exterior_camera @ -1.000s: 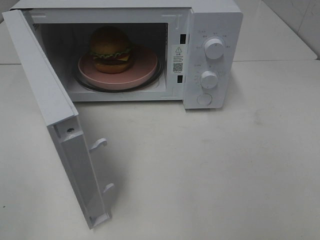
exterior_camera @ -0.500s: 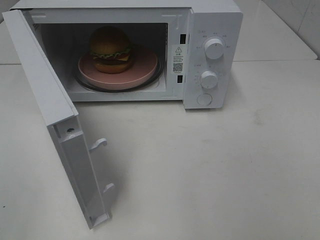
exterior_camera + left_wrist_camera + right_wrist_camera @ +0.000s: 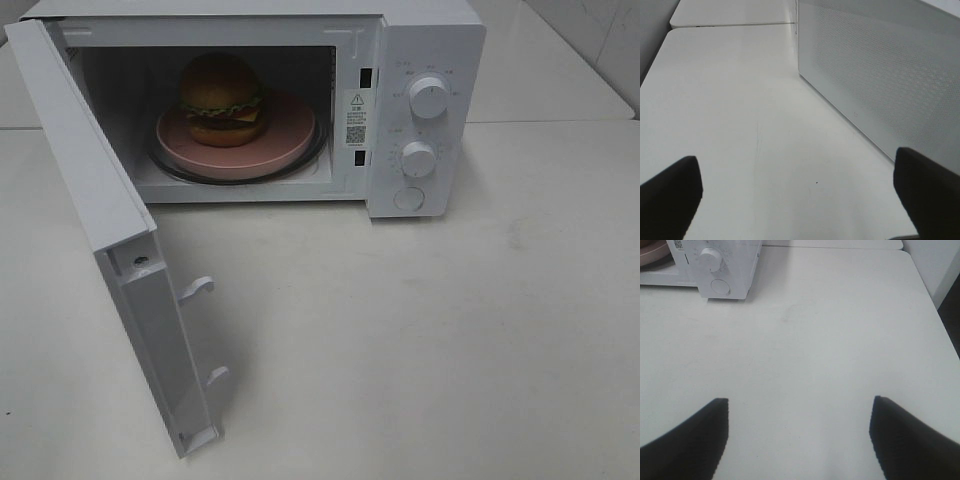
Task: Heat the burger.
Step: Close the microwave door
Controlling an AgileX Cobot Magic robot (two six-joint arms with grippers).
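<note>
You see a round burger (image 3: 221, 95) whose golden-brown bun has a soft gloss. It sits on a round pink plate (image 3: 290, 128) with a smooth, dull satin finish. The boxy white microwave (image 3: 430, 35) has a smooth painted-looking casing, and its upper round white knob (image 3: 428, 97) looks plastic. The open white door (image 3: 880, 75) carries a fine dotted mesh texture. The white table (image 3: 450, 330) is matt and faintly scuffed.

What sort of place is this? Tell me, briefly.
Probably a test bench staged as a kitchen: an open microwave holds a burger on a pink plate, set on a plain white table.
</note>
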